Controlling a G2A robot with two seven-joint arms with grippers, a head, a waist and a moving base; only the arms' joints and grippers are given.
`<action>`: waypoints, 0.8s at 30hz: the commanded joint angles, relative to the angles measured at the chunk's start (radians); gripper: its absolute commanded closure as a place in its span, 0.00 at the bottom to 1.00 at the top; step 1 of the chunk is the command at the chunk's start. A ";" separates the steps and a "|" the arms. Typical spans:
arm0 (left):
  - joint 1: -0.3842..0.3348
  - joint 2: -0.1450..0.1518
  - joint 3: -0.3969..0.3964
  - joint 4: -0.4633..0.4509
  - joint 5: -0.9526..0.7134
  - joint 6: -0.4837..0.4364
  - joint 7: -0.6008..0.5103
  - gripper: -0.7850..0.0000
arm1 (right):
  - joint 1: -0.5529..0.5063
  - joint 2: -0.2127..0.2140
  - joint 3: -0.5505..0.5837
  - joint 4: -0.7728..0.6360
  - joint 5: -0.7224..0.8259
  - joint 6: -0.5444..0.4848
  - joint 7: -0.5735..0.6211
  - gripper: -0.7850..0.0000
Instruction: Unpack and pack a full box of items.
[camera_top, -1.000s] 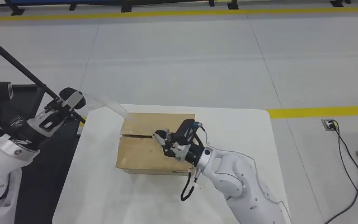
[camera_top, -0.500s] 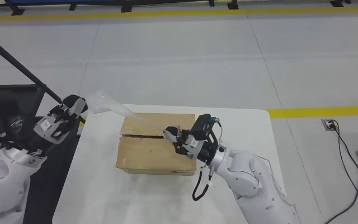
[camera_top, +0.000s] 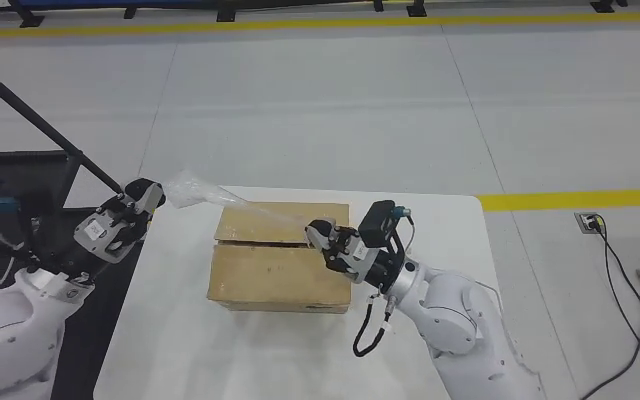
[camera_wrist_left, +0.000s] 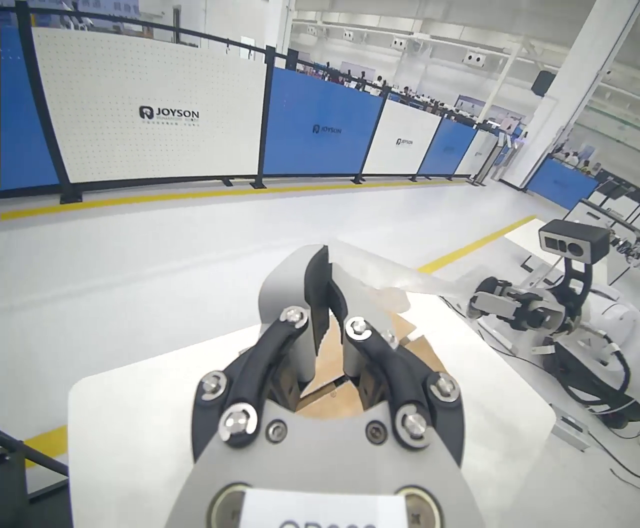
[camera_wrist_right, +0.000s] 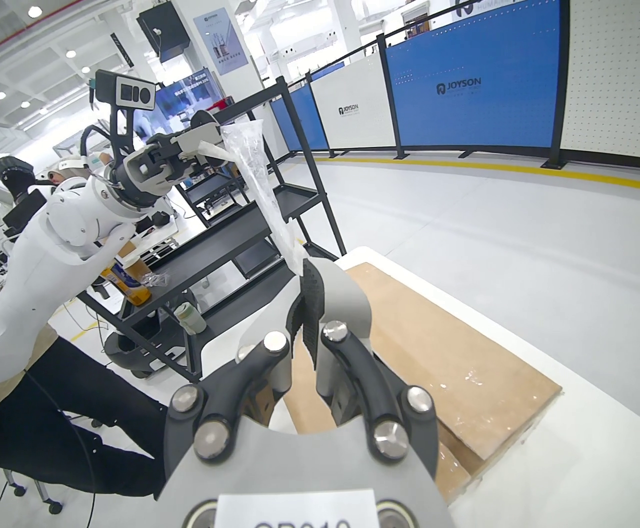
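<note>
Box (camera_top: 270, 270) on table (camera_top: 170, 330), we record plastic strip (camera_top: 205, 191) stretched above, left gripper (camera_wrist_left: 326, 282) and right gripper (camera_wrist_right: 307, 287) each pinching an end.

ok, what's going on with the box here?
Both arms hold one clear plastic strip. The left gripper is shut on its wide end, just off a corner of the white table. The right gripper is shut on the thin end above the cardboard box. The strip stretches taut between them. The box sits on the table, and its top flaps look closed.
</note>
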 joint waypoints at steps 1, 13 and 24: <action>-0.004 0.001 -0.004 0.002 -0.035 0.002 -0.029 1.00 | -0.001 0.000 -0.002 -0.004 -0.012 0.022 -0.013 1.00; -0.004 0.007 -0.032 0.037 -0.157 -0.028 -0.110 1.00 | -0.005 -0.003 -0.004 -0.028 -0.066 0.157 -0.087 1.00; -0.029 0.015 -0.048 0.089 -0.262 0.020 -0.188 1.00 | 0.004 -0.008 -0.016 -0.026 -0.085 0.227 -0.128 1.00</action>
